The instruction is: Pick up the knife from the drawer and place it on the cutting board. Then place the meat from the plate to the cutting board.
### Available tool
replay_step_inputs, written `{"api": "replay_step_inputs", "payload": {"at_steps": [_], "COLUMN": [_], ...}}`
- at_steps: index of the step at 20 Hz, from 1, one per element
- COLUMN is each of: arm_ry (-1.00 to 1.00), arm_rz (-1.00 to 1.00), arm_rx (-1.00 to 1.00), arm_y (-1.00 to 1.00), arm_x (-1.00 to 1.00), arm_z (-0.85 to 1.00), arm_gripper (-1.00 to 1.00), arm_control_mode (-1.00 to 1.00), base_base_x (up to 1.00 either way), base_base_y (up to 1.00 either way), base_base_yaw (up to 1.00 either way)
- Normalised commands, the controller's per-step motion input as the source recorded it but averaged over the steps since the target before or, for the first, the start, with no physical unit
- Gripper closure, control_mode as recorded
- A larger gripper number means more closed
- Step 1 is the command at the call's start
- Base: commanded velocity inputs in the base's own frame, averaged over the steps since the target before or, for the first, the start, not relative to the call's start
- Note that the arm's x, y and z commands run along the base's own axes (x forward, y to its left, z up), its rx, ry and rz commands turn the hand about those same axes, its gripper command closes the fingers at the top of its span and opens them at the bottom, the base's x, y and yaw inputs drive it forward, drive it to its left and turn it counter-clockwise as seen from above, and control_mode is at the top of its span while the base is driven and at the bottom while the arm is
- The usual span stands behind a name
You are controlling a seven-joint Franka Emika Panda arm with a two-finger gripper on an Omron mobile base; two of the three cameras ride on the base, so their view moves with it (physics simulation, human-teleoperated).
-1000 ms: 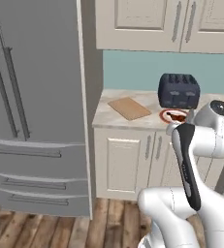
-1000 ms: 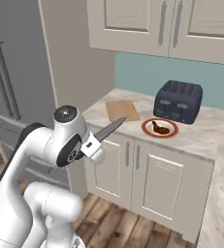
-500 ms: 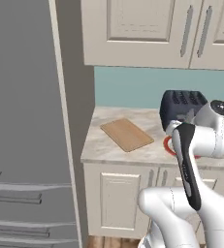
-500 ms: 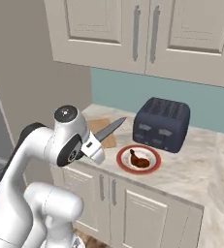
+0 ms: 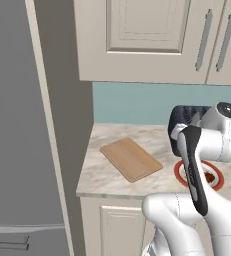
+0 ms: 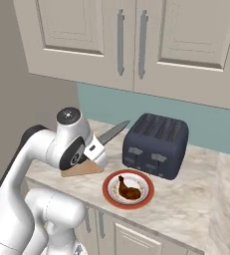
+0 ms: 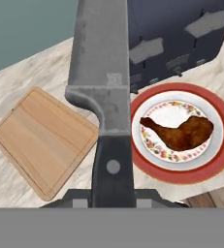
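Observation:
My gripper [image 6: 96, 148] is shut on the black handle of the knife [image 6: 113, 132], held above the counter with its grey blade pointing toward the wall. In the hand view the knife [image 7: 103, 72] runs up the middle from the gripper [image 7: 113, 197]. Left of the blade lies the light-brown cutting board [image 7: 41, 138], which also shows in the left base view [image 5: 131, 159]. To the blade's right is the red-rimmed plate [image 7: 181, 173] with the reddish-brown meat [image 7: 181, 131] on it. The plate [image 6: 108, 193] and meat [image 6: 126, 188] sit in front of the toaster. No counter drawer is in view.
A dark blue toaster [image 6: 156, 144] stands on the marble counter [image 6: 196, 199] against the teal wall, just behind the plate. Cream upper cabinets [image 6: 136, 40] hang overhead. A grey fridge side [image 5: 17, 125] borders the counter on the left.
The base has driven closer to the counter, so both base views shifted and the counter looms larger. The knife stays in the gripper, pointing the same way.

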Motion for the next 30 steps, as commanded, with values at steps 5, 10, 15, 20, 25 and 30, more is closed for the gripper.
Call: {"api": "replay_step_inputs", "payload": {"at_steps": [5, 10, 15, 20, 25, 30], "arm_ry": [0.0, 0.0, 0.0, -0.03, -0.11, 0.0], "arm_rz": [0.0, 0.0, 0.0, 0.05, 0.28, 0.23], "arm_rx": [0.0, 0.0, 0.0, -0.01, -0.03, -0.02], "arm_y": [0.0, 0.0, 0.0, 0.05, 0.26, 0.26], "arm_x": [0.0, 0.0, 0.0, 0.02, 0.0, 0.0], "arm_z": [0.0, 0.0, 0.0, -0.07, -0.26, -0.12], "arm_gripper": [1.0, 1.0, 1.0, 1.0, 1.0, 1.0], "arm_control_mode": [1.0, 1.0, 1.0, -1.0, -1.0, -1.0], "base_base_x": [0.73, 0.28, 0.24, 0.12, 0.0, 0.0], "base_base_y": [0.04, 0.0, -0.03, 0.03, 0.0, 0.0], "base_base_yaw": [0.0, 0.09, 0.26, 0.26, 0.0, 0.0]}}
